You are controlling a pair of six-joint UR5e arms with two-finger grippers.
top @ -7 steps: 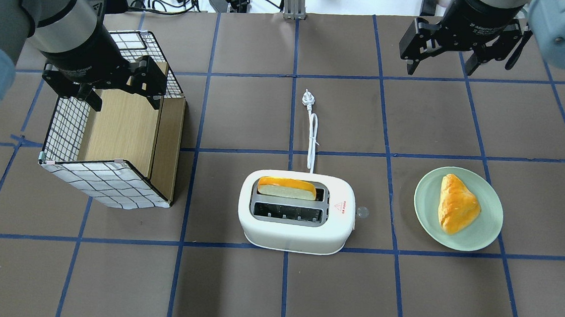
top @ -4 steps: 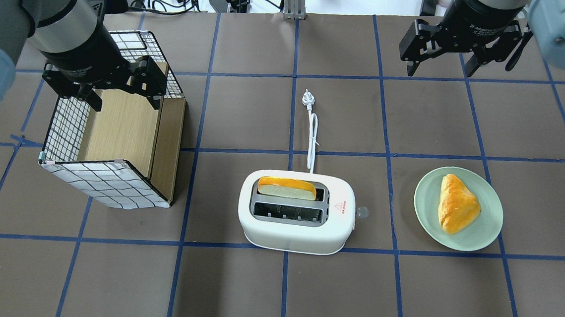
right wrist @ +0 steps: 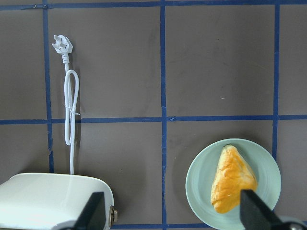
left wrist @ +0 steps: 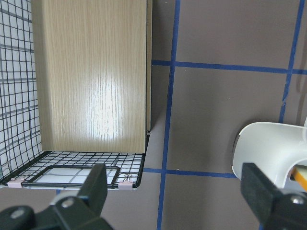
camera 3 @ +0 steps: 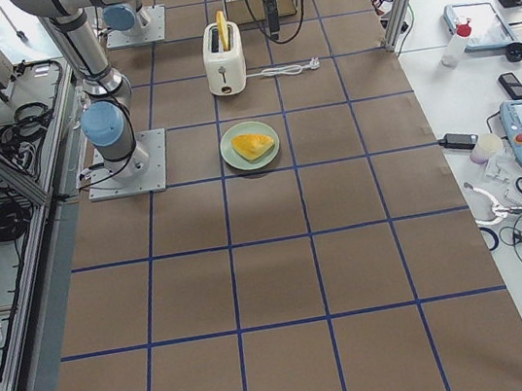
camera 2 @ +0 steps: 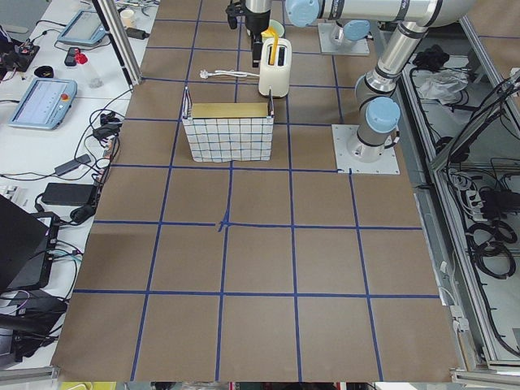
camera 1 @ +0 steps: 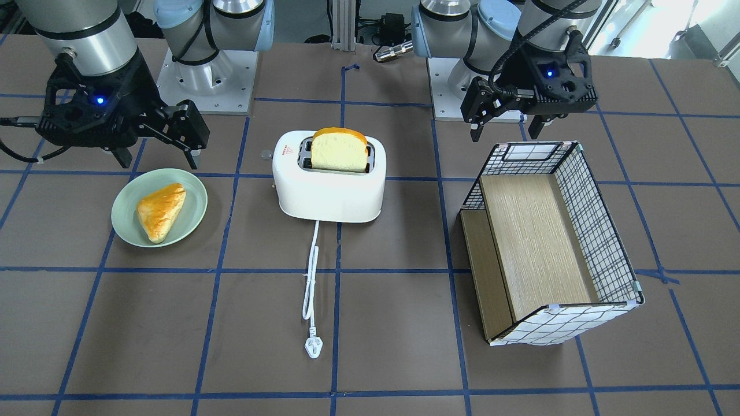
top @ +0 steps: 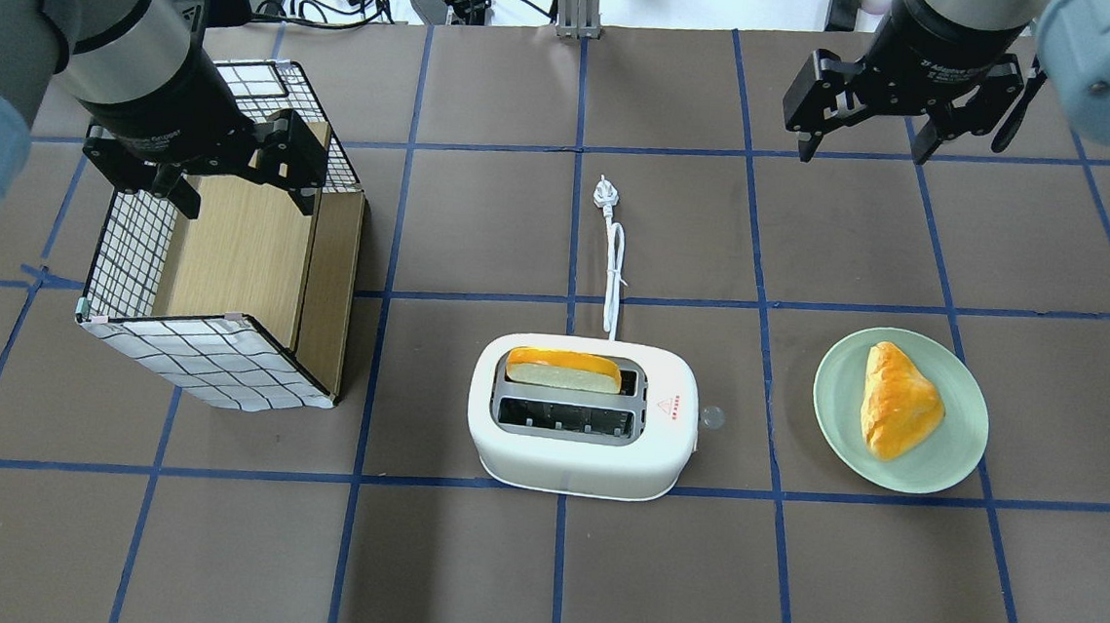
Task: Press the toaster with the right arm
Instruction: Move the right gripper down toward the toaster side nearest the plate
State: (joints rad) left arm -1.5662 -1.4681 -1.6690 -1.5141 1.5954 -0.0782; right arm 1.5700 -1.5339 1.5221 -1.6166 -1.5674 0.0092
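Note:
The white two-slot toaster (top: 579,450) stands mid-table with a slice of bread (top: 563,369) upright in its far slot and a small knob (top: 712,417) on its right end. It also shows in the front view (camera 1: 329,196) and at the bottom left of the right wrist view (right wrist: 53,201). My right gripper (top: 864,155) is open and empty, raised at the far right, well away from the toaster; in the front view (camera 1: 159,163) it hangs by the plate. My left gripper (top: 245,204) is open and empty over the basket.
A wire-grid basket (top: 220,356) with a wooden insert lies at the left. A green plate (top: 955,457) with a pastry (top: 897,402) sits right of the toaster. The toaster's cord and plug (top: 605,194) run toward the far side.
My right gripper has shifted slightly toward the near side of the table, still open. The left arm, toaster and bread have not moved.

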